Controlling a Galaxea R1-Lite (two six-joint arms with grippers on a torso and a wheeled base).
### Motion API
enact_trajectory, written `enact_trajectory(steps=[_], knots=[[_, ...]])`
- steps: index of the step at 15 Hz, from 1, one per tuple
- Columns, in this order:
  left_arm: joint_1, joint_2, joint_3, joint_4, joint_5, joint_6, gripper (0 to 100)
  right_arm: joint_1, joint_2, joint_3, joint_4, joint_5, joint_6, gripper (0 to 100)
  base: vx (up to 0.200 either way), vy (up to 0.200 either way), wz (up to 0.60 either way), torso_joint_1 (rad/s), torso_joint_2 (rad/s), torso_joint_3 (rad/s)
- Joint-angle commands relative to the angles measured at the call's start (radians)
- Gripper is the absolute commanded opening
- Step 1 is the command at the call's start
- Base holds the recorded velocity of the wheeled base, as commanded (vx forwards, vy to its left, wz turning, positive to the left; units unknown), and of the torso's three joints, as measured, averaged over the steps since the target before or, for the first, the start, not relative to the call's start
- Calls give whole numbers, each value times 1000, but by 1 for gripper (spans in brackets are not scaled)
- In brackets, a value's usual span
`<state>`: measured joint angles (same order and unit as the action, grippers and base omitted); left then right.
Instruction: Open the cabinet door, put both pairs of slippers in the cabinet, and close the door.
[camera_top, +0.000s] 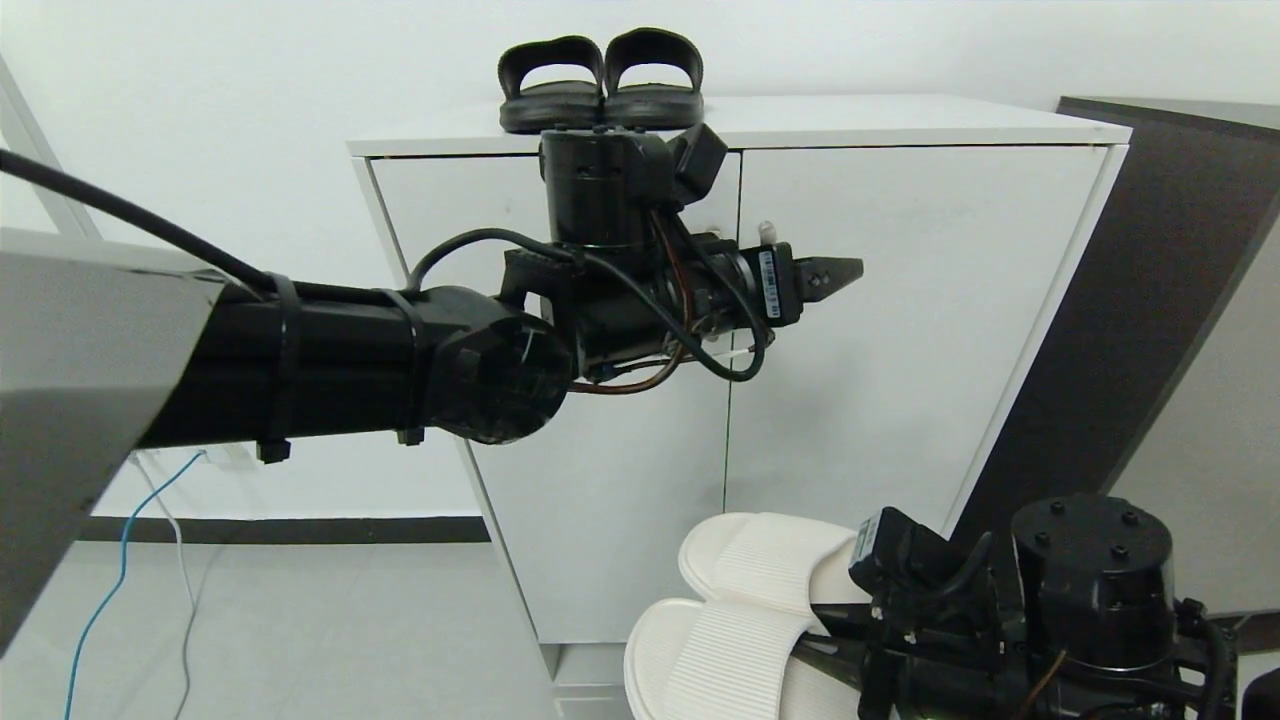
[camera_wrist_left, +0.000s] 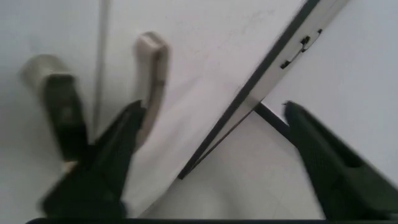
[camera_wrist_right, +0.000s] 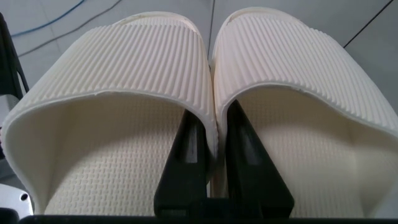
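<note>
Two white slippers (camera_wrist_right: 124, 93) are held side by side, their inner walls pinched between the clenched fingers of the right gripper (camera_wrist_right: 213, 124). Two black slippers (camera_top: 600, 85) are set atop the white cabinet (camera_top: 900, 300), whose two doors are shut. The fingers of the left gripper (camera_wrist_left: 211, 112) are spread, with one door handle (camera_wrist_left: 152, 74) just beside a finger. Grey floor (camera_top: 300, 620) lies below.

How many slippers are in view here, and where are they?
4. Two black slippers sit side by side on the cabinet top; two white slippers are clamped together in the right gripper, low in front of it.
</note>
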<state>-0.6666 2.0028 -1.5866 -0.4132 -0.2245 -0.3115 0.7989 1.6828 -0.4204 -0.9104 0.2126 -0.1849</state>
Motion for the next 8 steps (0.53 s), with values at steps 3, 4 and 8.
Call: enact_trajectory(steps=[3,4,8], knots=[[-1,4,2,-1,-1,-5,0,3,2,38,-1,8,-42,0,0,0,0,0,0,0],[-1,1,8,-1,-1,-5,0,8,2,45,-1,8,-42,0,0,0,0,0,0,0],[-36,-32,40,-1,4,-26,0,32,-5,46,-4,13,-39,0,0,0,0,0,0,0]])
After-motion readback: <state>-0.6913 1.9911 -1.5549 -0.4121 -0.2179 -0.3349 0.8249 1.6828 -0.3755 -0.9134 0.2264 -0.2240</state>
